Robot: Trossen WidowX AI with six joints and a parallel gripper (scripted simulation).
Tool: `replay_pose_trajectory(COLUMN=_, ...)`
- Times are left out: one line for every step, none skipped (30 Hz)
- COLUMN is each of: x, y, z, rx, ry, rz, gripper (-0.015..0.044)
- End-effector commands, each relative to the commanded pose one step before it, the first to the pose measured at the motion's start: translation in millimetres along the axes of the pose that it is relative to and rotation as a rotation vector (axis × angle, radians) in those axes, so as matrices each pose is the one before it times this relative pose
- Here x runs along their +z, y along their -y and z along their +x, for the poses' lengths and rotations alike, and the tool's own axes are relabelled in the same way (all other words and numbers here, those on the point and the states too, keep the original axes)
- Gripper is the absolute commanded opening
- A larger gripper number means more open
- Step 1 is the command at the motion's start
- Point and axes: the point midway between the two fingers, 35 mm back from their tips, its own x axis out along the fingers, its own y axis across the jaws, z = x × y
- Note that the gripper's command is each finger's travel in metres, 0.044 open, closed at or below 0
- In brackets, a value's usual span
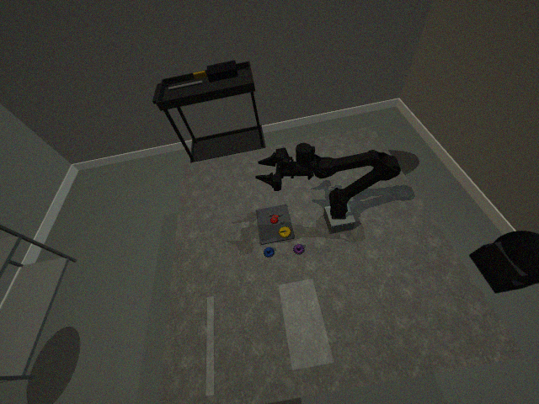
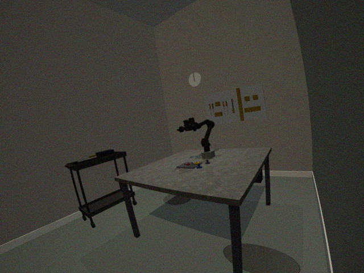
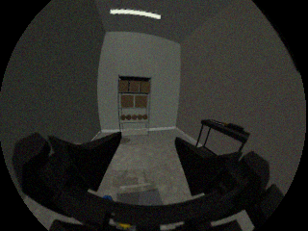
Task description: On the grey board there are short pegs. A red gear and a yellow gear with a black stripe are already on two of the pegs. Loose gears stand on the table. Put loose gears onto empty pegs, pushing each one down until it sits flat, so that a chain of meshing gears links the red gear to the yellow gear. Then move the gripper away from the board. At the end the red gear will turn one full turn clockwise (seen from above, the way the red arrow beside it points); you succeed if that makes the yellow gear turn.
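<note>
The gripper (image 1: 257, 169) (image 2: 178, 129) (image 3: 149, 138) is wide open and holds nothing. It hangs high above the table (image 1: 235, 278) (image 2: 223, 182) (image 3: 135, 168), its fingers pointing level, to the left in the top view. The arm (image 1: 348, 163) (image 2: 207, 133) rises from a pale base (image 1: 341, 226) (image 2: 207, 155) to the right of the board (image 1: 265, 230) (image 2: 180, 166) (image 3: 140, 197).

Seen from the top, the red gear (image 1: 275, 220) (image 2: 187, 164) is near the middle of the board, and the yellow gear (image 1: 286, 231) (image 2: 197, 162) is at its near right corner. The two are apart. The pegs are too small and dark to count.

Both loose gears stand on the table, off the board's near side in the top view: the blue gear (image 1: 269, 252) (image 2: 199, 166) (image 3: 107, 197) to the left and the purple gear (image 1: 298, 249) (image 2: 207, 161) to the right, well apart from each other.

A dark cart (image 1: 209, 98) (image 2: 99, 161) (image 3: 223, 129) stands beyond the table, at the far left in the top view. The wrist view faces a shelf (image 3: 119, 103) with brown boxes.
</note>
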Motion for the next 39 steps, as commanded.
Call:
replay_pose_trajectory(x=-1.62, y=-0.99, z=1.6, rx=0.00291, ry=-0.01056, rz=-0.0037, gripper=0.0426)
replay_pose_trajectory(x=-4.87, y=-3.03, z=4.75, rx=0.00896, ry=-0.03161, rz=-0.0112, gripper=0.044)
replay_pose_trajectory(x=-8.05, y=-5.26, z=7.84, rx=0.01568, ry=-0.05246, rz=-0.0194, gripper=0.044)
replay_pose_trajectory(x=-9.56, y=-6.75, z=9.5, rx=0.02021, ry=-0.0632, rz=-0.0248, gripper=0.044)
replay_pose_trajectory(x=-9.24, y=-7.13, z=9.55, rx=0.02143, ry=-0.06275, rz=-0.0261, gripper=0.044)
replay_pose_trajectory(x=-8.9, y=-7.48, z=9.6, rx=0.02256, ry=-0.06227, rz=-0.0275, gripper=0.044)
replay_pose_trajectory(x=-8.55, y=-7.82, z=9.65, rx=0.02361, ry=-0.06177, rz=-0.0288, gripper=0.044)
replay_pose_trajectory(x=-8.18, y=-8.13, z=9.7, rx=0.02456, ry=-0.06127, rz=-0.0301, gripper=0.044)
replay_pose_trajectory(x=-7.66, y=-8.22, z=9.82, rx=0.02398, ry=-0.05827, rz=-0.0286, gripper=0.044)
replay_pose_trajectory(x=-7.3, y=-8.47, z=9.87, rx=0.02459, ry=-0.05785, rz=-0.0299, gripper=0.044)
replay_pose_trajectory(x=-6.94, y=-8.7, z=9.92, rx=0.02513, ry=-0.05743, rz=-0.0311, gripper=0.044)
replay_pose_trajectory(x=-6.56, y=-8.9, z=9.97, rx=0.02559, ry=-0.05703, rz=-0.0322, gripper=0.044)
replay_pose_trajectory(x=-6.18, y=-9.08, z=10.01, rx=0.02599, ry=-0.05664, rz=-0.0333, gripper=0.044)
replay_pose_trajectory(x=-5.78, y=-9.23, z=10.04, rx=0.02633, ry=-0.05626, rz=-0.0344, gripper=0.044)
replay_pose_trajectory(x=-5.38, y=-9.36, z=10.07, rx=0.02661, ry=-0.05591, rz=-0.0355, gripper=0.044)
replay_pose_trajectory(x=-4.97, y=-9.47, z=10.09, rx=0.02683, ry=-0.05558, rz=-0.0364, gripper=0.044)
replay_pose_trajectory(x=-4.41, y=-9.31, z=9.01, rx=0.02747, ry=-0.05412, rz=-0.0389, gripper=0.044)
replay_pose_trajectory(x=-4.05, y=-9.48, z=9.12, rx=0.02815, ry=-0.05454, rz=-0.0402, gripper=0.044)
replay_pose_trajectory(x=-3.63, y=-9.49, z=9.09, rx=0.02841, ry=-0.05422, rz=-0.0409, gripper=0.044)
replay_pose_trajectory(x=-3.2, y=-9.48, z=9.06, rx=0.02863, ry=-0.05393, rz=-0.0416, gripper=0.044)
replay_pose_trajectory(x=-2.78, y=-9.45, z=9.02, rx=0.02882, ry=-0.05366, rz=-0.0422, gripper=0.044)
replay_pose_trajectory(x=-2.36, y=-9.39, z=8.98, rx=0.02898, ry=-0.05343, rz=-0.0427, gripper=0.044)
replay_pose_trajectory(x=-1.95, y=-9.25, z=8.89, rx=0.02918, ry=-0.05317, rz=-0.043, gripper=0.044)
replay_pose_trajectory(x=-1.59, y=-8.88, z=8.69, rx=0.02954, ry=-0.05269, rz=-0.0427, gripper=0.044)
replay_pose_trajectory(x=0.2, y=-5.1, z=6.77, rx=0.02335, ry=-0.04105, rz=-0.033, gripper=0.044)
replay_pose_trajectory(x=0.39, y=-5.13, z=6.86, rx=0.02411, ry=-0.04153, rz=-0.0336, gripper=0.044)
replay_pose_trajectory(x=0.56, y=-4.84, z=6.54, rx=0.02341, ry=-0.03955, rz=-0.0322, gripper=0.044)
replay_pose_trajectory(x=0.56, y=-3.49, z=4.8, rx=0.01742, ry=-0.02896, rz=-0.0237, gripper=0.044)
replay_pose_trajectory(x=0.4, y=-2.06, z=2.88, rx=0.01054, ry=-0.01733, rz=-0.0142, gripper=0.044)
replay_pose_trajectory(x=0.15, y=-0.68, z=0.96, rx=0.00353, ry=-0.00577, rz=-0.0047, gripper=0.044)
replay_pose_trajectory(x=0.0, y=0.0, z=0.0, rx=0.0, ry=0.0, rz=0.0, gripper=0.044)
replay_pose_trajectory(x=0.0, y=0.0, z=0.0, rx=0.0, ry=0.0, rz=0.0, gripper=0.044)
replay_pose_trajectory(x=0.25, y=-1.51, z=0.01, rx=0.00014, ry=0.00003, rz=0.0, gripper=0.044)
replay_pose_trajectory(x=0.24, y=-1.51, z=0.01, rx=0.00014, ry=0.00002, rz=0.0, gripper=0.044)
replay_pose_trajectory(x=0.0, y=0.0, z=0.0, rx=0.0, ry=0.0, rz=0.0, gripper=0.044)
replay_pose_trajectory(x=0.0, y=0.0, z=0.0, rx=0.0, ry=0.0, rz=0.0, gripper=0.044)
replay_pose_trajectory(x=0.06, y=-0.32, z=0.0, rx=0.00003, ry=0.00001, rz=0.0, gripper=0.044)
replay_pose_trajectory(x=0.03, y=0.02, z=1.89, rx=-0.00001, ry=-0.00001, rz=0.0, gripper=0.044)
replay_pose_trajectory(x=0.02, y=0.01, z=5.65, rx=-0.00001, ry=-0.00003, rz=0.0, gripper=0.044)
